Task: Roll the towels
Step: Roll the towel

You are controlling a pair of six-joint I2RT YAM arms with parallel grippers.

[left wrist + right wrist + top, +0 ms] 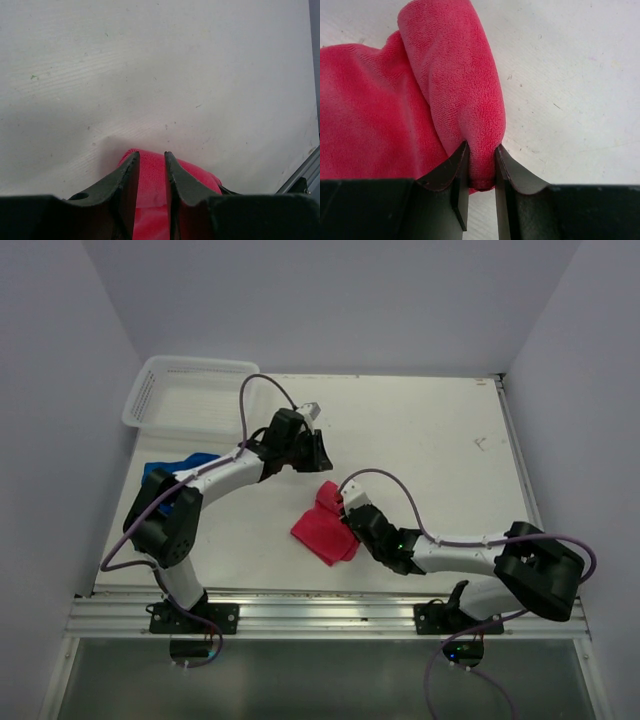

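Note:
The pink-red towel [320, 533] lies crumpled near the middle of the table, with one end gathered into a fold. My right gripper [347, 514] comes at it from the right and is shut on that fold [455, 80], whose tip is pinched at my right gripper [481, 147]. My left gripper [320, 464] reaches in from the left. In the left wrist view my left gripper [151, 155] has red cloth [150, 172] beyond its empty, narrow-set fingers. The blue towel [178, 462] lies bunched at the left edge, partly hidden behind the left arm.
A white mesh basket [140, 405] stands at the back left corner. An aluminium rail [320, 615] runs along the near edge, where both arm bases are bolted. White walls close in the table on three sides.

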